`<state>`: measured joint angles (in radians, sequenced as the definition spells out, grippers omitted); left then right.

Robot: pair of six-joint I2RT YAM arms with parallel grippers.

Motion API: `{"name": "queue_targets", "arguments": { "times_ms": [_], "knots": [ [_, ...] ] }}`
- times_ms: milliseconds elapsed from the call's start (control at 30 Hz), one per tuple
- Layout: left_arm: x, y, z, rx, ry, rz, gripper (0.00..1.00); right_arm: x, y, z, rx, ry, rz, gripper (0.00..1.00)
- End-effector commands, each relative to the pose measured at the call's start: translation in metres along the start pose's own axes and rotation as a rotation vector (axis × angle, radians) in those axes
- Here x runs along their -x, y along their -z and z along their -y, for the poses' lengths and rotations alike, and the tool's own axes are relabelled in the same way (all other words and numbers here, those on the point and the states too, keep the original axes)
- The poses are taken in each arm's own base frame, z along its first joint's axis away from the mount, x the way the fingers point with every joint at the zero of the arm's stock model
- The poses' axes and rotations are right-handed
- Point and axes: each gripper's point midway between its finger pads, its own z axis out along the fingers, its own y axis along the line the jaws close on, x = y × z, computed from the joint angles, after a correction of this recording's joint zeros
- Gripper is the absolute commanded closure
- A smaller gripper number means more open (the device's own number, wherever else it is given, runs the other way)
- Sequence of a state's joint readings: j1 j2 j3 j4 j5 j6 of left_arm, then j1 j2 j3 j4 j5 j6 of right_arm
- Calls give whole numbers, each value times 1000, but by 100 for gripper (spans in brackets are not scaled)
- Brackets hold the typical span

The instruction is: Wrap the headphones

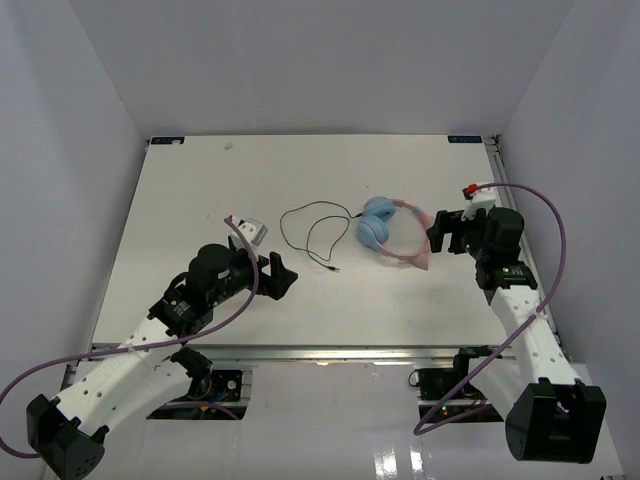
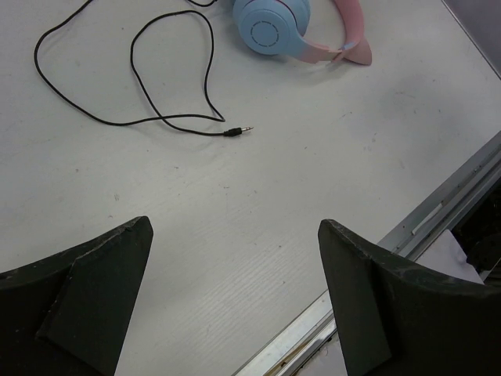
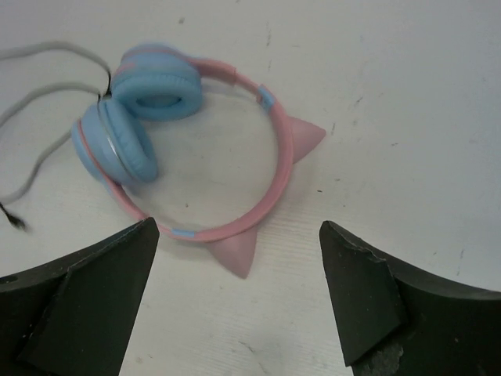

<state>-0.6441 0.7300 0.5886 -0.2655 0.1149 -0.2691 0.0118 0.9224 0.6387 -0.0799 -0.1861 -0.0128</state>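
Note:
The headphones [image 1: 385, 232] lie on the white table, right of centre, with light-blue ear cups [image 3: 137, 117] and a pink headband with small ears [image 3: 270, 180]. Their thin black cord [image 1: 310, 230] lies in loose loops to the left and ends in a jack plug [image 2: 237, 131]. My right gripper [image 1: 437, 235] is open and empty, just right of the headband, the near pink ear [image 3: 235, 254] between its fingers in the right wrist view. My left gripper [image 1: 283, 277] is open and empty, near the front of the table, short of the plug.
The table's front metal rail [image 2: 407, 227] runs under my left gripper's right finger. A small white and grey object [image 1: 248, 231] sits on the left arm's wrist. Purple cables [image 1: 545, 215] loop off both arms. Grey walls enclose the table.

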Motion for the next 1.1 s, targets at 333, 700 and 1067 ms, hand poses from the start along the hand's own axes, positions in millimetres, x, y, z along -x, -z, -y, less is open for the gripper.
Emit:
{"name": "queue_targets", "arguments": {
  "times_ms": [333,700,1067],
  "knots": [
    [8,1,-6,32,-20,36,2,-57,-90,48,-33,18,-410,1],
    [5,-3,-7,35,-29,13,2,-80,-119,54,-91,-161,-546,12],
    [5,-3,-6,30,-29,14,2,-110,-110,19,-96,-296,-623,36]
  ]
}}
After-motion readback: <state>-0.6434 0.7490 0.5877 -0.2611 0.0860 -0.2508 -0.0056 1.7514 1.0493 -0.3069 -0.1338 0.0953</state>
